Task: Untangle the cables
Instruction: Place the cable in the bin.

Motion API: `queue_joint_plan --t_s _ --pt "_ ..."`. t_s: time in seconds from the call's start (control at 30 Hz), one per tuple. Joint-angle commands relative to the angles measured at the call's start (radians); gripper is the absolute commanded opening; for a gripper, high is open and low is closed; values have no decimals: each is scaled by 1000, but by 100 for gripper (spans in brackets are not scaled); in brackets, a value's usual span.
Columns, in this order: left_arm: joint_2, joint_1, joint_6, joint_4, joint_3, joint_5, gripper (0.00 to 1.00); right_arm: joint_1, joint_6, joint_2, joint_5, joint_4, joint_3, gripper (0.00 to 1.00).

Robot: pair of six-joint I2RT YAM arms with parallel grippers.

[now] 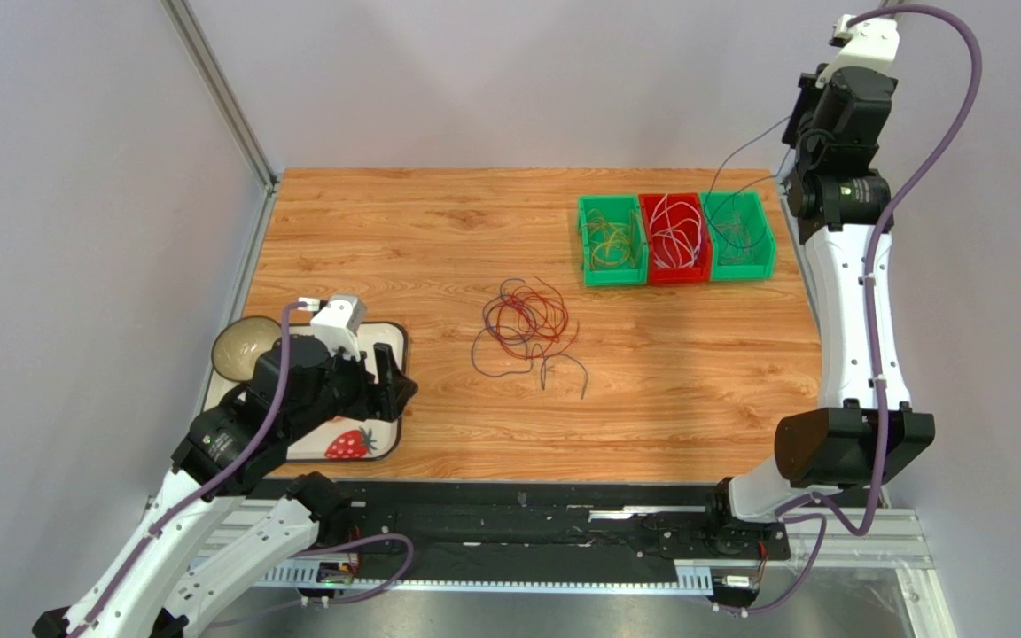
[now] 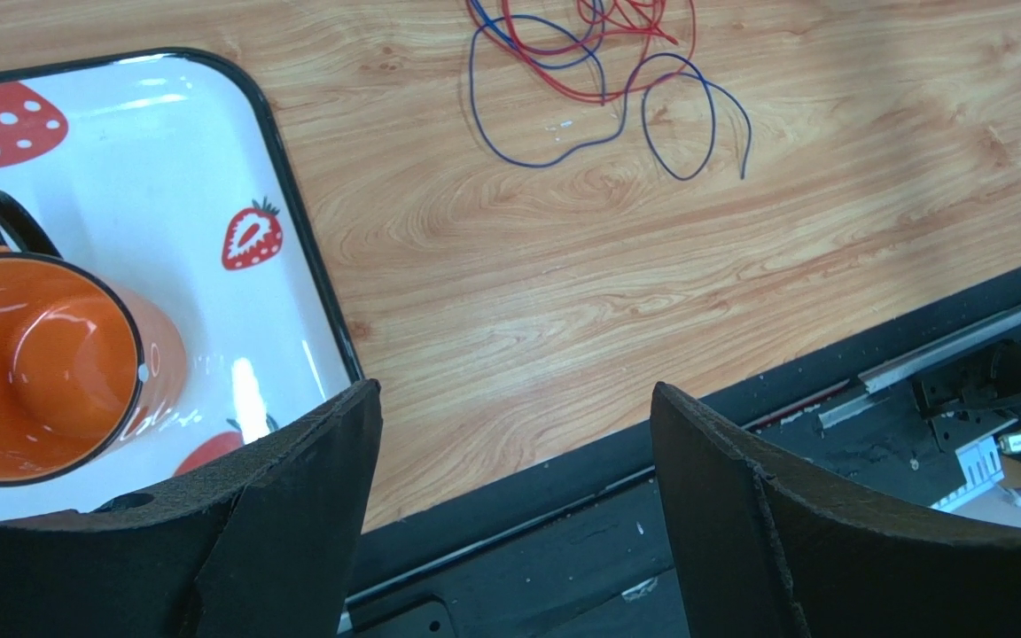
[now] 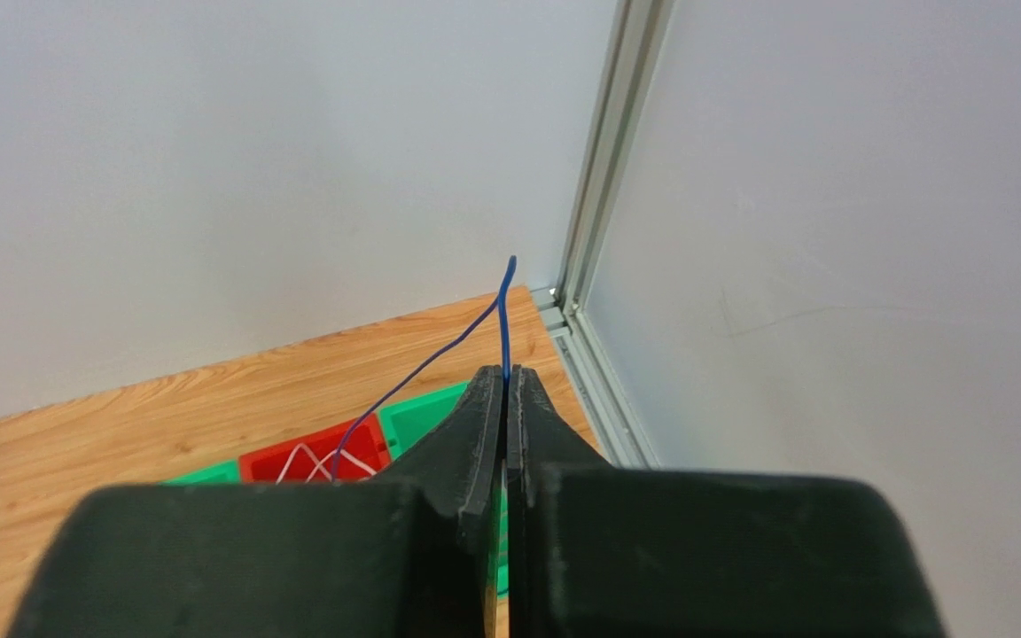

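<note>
The right fingers (image 3: 479,423) were pressed together, with a single thin blue wire (image 3: 501,319) pinched between their tips. They were held high above the far right corner of the bench (image 1: 409,226), and the wire was seen to trail down toward the three bins (image 1: 674,275). The left fingers (image 2: 323,459) were spread wide with nothing between them, held well above the bench at the near left beside a strawberry-patterned tray (image 2: 300,239) carrying an orange mug (image 2: 37,352). The other cables (image 1: 525,323), red and blue loops, lay in a loose tangle at the middle of the bench, well apart from both arms. They were judged to be very light, limp and slightly springy, with smooth insulation that could slip from a weak pinch. Loops were thought likely to snag on one another if pulled quickly. A hold was judged best taken on a free end or an outer loop, such as the blue tail (image 1: 580,376) at the tangle's near right. No brand, label or legible writing could be made out.
</note>
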Motion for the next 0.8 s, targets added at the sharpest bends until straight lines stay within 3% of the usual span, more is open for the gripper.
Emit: queue_joint_plan --t_s 0.0,0.77 --pt "4 -2 -16 2 9 -14 82 -33 -20 29 -12 93 41 0" --pt "7 -4 -17 -3 10 -23 80 -65 -37 311 86 217 127 0"
